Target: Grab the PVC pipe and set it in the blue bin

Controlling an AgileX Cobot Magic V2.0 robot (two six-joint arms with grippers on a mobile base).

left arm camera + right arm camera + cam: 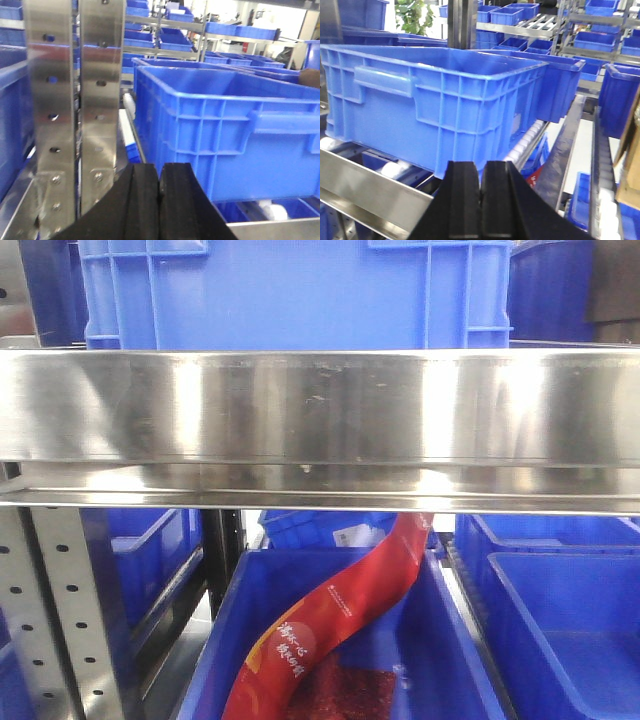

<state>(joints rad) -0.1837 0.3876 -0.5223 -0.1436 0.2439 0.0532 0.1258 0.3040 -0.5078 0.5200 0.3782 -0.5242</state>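
Observation:
No PVC pipe shows in any view. A large blue bin (pixel 290 290) stands on the upper shelf behind a steel rail (pixel 320 405); it also shows in the left wrist view (pixel 225 135) and the right wrist view (pixel 435 105). My left gripper (pixel 159 185) is shut and empty, just in front of the bin's left corner. My right gripper (pixel 481 185) is shut and empty, in front of the bin's right corner. Neither gripper shows in the front view.
A perforated steel upright (pixel 75 115) stands left of the left gripper. Below the shelf a blue bin (pixel 340 640) holds a red bag (pixel 330 620). More blue bins (pixel 560 610) sit to the right. White rollers (pixel 525 142) carry the bins. A steel front rail (pixel 370 185) crosses low.

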